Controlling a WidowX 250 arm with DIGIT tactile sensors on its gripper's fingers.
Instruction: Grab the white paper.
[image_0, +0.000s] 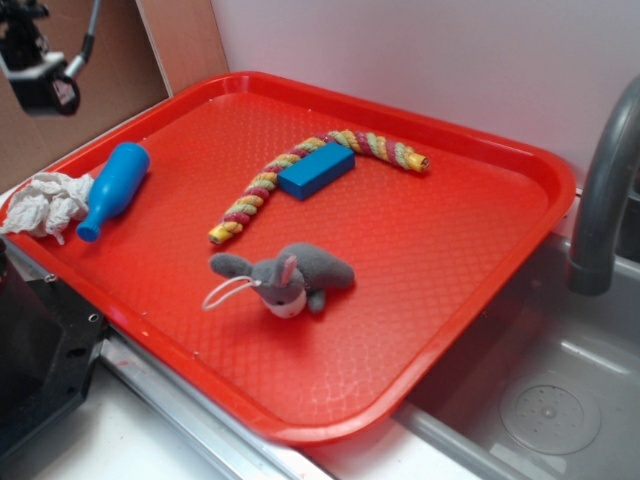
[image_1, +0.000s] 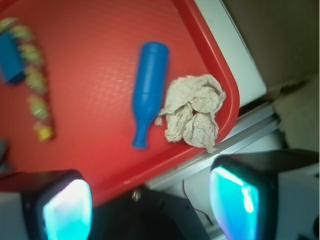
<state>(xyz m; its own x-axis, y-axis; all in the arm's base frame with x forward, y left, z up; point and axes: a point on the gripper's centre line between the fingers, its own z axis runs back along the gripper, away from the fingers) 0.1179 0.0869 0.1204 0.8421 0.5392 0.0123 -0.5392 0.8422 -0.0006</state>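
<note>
The white paper (image_0: 43, 203) (image_1: 193, 111) is a crumpled wad in the near left corner of the red tray (image_0: 480, 300), partly over its rim. It touches the neck side of a blue bottle (image_0: 113, 187) (image_1: 147, 90) lying flat. In the exterior view my gripper (image_0: 40, 75) hangs high above the tray's left corner, well clear of the paper. In the wrist view the gripper (image_1: 155, 207) is open, its two pads (image_1: 67, 210) wide apart with nothing between them, and the paper lies ahead of them.
A grey plush toy with a white loop (image_0: 285, 275), a blue block (image_0: 315, 169) and a coloured rope (image_0: 300, 170) lie mid-tray. A black box (image_0: 40, 350) sits by the tray's left edge. A sink with a grey faucet (image_0: 605, 180) is at the right.
</note>
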